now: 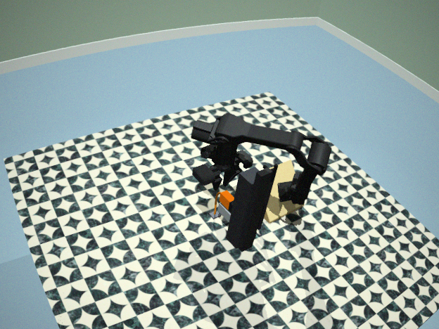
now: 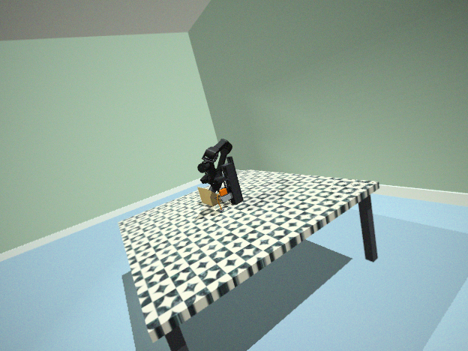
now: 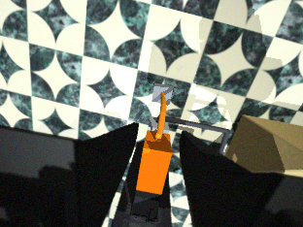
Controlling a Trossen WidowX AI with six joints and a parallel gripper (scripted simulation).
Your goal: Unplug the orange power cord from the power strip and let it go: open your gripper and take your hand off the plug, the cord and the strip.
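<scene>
The orange plug (image 1: 226, 199) (image 2: 223, 192) (image 3: 153, 172) sits on top of the grey power strip (image 1: 224, 211) (image 2: 226, 197). Its orange cord (image 1: 215, 204) (image 2: 218, 203) (image 3: 162, 113) arches from the plug's end down to a small grey plate (image 3: 161, 89) on the table. My gripper (image 1: 220, 186) (image 3: 159, 132) is partly open and empty, pointing down just above the plug. In the wrist view the plug shows between the two fingers, with a gap on each side. Part of the strip is hidden behind the tall black block in the top view.
The tall black block (image 1: 244, 212) (image 2: 234, 187) stands right beside the strip and plug. A tan angled board (image 1: 285, 171) (image 2: 207, 196) (image 3: 267, 145) stands close by on the other side, near my arm's base. The patterned table top (image 1: 106, 212) (image 2: 226, 241) lies under them all.
</scene>
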